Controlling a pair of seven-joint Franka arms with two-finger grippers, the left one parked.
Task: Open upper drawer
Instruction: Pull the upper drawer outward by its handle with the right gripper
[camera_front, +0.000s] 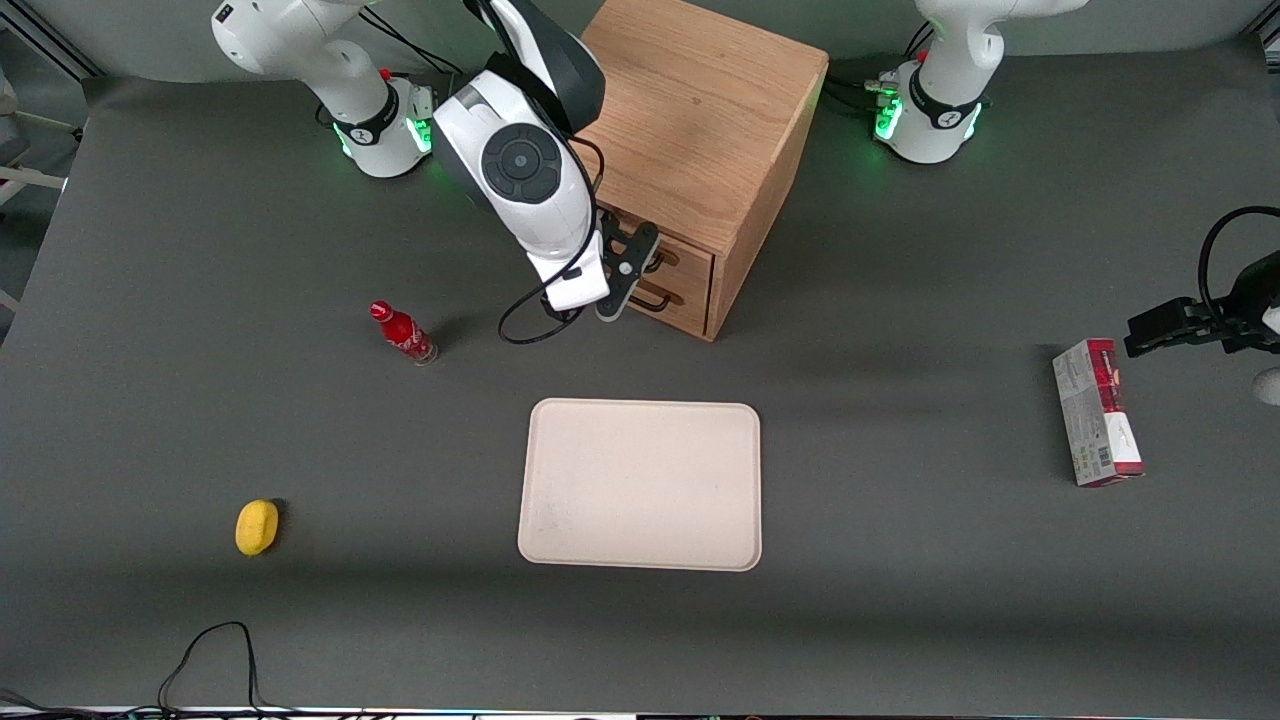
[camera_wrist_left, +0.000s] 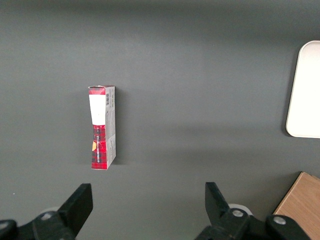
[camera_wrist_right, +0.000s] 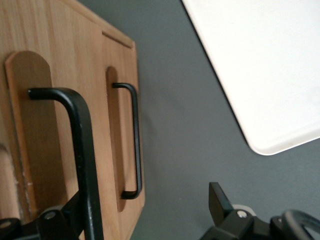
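A dark grey mat (camera_front: 900, 620) covers the table under even, soft light. A pale wall strip (camera_front: 150, 40) runs along its edge, and black cable (camera_front: 215, 650) loops near the front camera.

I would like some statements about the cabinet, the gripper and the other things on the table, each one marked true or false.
1. The gripper is in front of the cabinet, at the handle of the upper drawer. True.
2. The upper drawer is pulled far out. False: its front sits about flush with the lower drawer.
3. The fingers are open, with the upper handle between them. True.
4. The red bottle lies on the tray. False: it stands on the table, apart from the tray.
5. The lemon is nearer to the front camera than the bottle. True.
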